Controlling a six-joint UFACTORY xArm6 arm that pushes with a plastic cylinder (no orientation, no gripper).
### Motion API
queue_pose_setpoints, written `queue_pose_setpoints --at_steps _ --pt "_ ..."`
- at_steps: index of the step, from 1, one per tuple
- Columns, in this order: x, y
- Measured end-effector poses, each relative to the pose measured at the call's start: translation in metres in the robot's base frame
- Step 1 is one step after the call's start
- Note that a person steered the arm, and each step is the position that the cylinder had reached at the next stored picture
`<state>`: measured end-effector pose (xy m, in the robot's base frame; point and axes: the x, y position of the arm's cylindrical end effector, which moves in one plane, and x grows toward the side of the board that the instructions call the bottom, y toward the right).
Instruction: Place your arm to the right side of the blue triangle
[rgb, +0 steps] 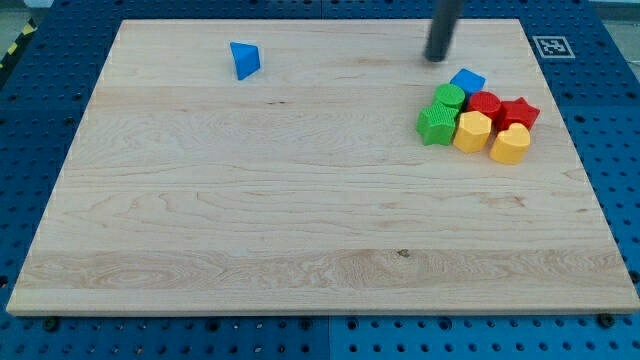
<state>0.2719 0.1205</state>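
Observation:
The blue triangle (244, 59) lies alone near the view's top left of the wooden board (300, 220). My tip (437, 58) is at the view's top right, far to the right of the blue triangle at about the same height in the view. It stands just above and left of a cluster of blocks, apart from them.
The cluster at the view's right holds a blue cube (467, 80), a green block (449, 97), a green star (435, 124), a red block (485, 104), a red star (519, 113), a yellow hexagon (473, 131) and a yellow heart (510, 145). A marker tag (549, 46) sits beyond the board's top right corner.

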Motion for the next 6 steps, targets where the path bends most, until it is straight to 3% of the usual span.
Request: queue_pose_setpoints --at_steps 1,2,3,6 --pt "-0.003 -0.084" --pt "-0.003 -0.093" --pt "0.027 -0.097" --pt "0.032 -0.097"
